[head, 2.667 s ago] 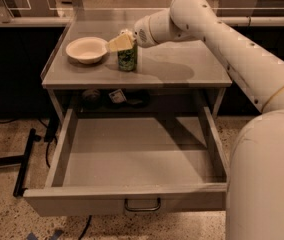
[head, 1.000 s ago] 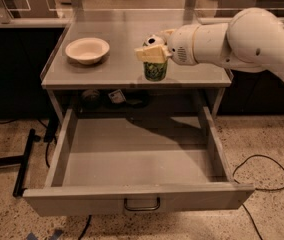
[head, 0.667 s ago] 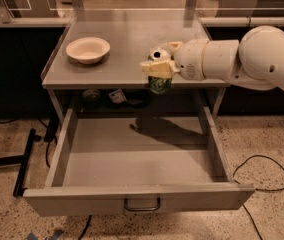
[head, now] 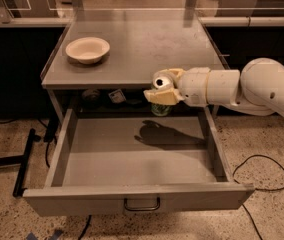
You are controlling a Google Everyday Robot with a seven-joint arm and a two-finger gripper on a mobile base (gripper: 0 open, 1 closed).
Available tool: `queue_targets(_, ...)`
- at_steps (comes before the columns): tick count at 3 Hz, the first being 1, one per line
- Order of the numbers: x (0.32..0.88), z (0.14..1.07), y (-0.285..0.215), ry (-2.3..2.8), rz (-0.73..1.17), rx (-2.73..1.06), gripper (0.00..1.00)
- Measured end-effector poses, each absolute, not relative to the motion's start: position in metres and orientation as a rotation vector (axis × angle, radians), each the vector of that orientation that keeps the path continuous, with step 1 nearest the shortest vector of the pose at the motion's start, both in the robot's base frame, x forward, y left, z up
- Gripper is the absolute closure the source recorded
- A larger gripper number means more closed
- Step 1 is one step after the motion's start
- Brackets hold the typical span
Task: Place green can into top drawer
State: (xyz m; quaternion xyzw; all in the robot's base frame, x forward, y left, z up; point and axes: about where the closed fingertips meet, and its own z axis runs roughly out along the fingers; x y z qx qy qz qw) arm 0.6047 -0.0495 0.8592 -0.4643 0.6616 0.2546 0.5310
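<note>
We've carried green can (head: 160, 109) off tabletop (head: 147, 44). It now hangs over rear of open top drawer (head: 132, 196), shadow on drawer floor. Gripper (head: 162, 87) clamped on can, just past table's front edge. Bowl (head: 87, 49) unmoved. Remaining, we judge: lower, let go.

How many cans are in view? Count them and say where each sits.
1. The can is gripped in the tool, held in the air over the back of the open drawer. Dim items under the tabletop could hide another.
</note>
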Motion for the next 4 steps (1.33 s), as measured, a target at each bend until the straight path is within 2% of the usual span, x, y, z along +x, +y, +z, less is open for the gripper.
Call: queue_targets(4, 0.595, 0.776, -0.021, 1.464, 0.713, -1.289, 1.0)
